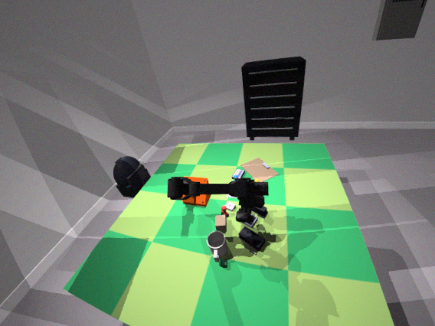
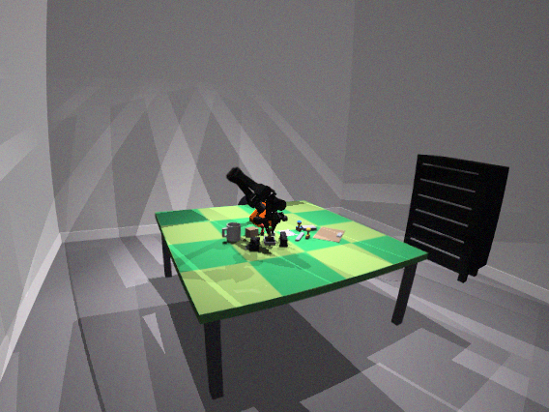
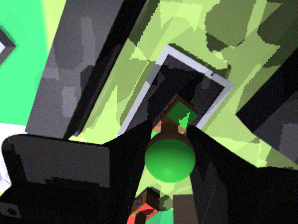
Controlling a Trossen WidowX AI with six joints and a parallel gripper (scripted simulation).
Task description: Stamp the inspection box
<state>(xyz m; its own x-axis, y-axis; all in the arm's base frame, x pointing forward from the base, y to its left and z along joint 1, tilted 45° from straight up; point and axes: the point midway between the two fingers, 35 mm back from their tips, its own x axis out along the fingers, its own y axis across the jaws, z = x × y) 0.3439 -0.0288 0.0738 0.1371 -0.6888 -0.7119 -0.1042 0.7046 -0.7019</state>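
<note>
Where the claw (image 3: 170,131) grips, the PASS stamp (image 3: 170,159) shows a round green knob.

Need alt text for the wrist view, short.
The gripper is shut on a green-knobbed stamp, its square green face pointing down over a dark ink pad with a pale grey frame. Around the pad lies green checked table top under heavy shadows.

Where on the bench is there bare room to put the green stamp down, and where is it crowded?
Bare checkered squares run along the table's near edge below the mug, and right of the clipboard. It is crowded around the gripper, shut on the green-knobbed stamp over the ink pad.
</note>
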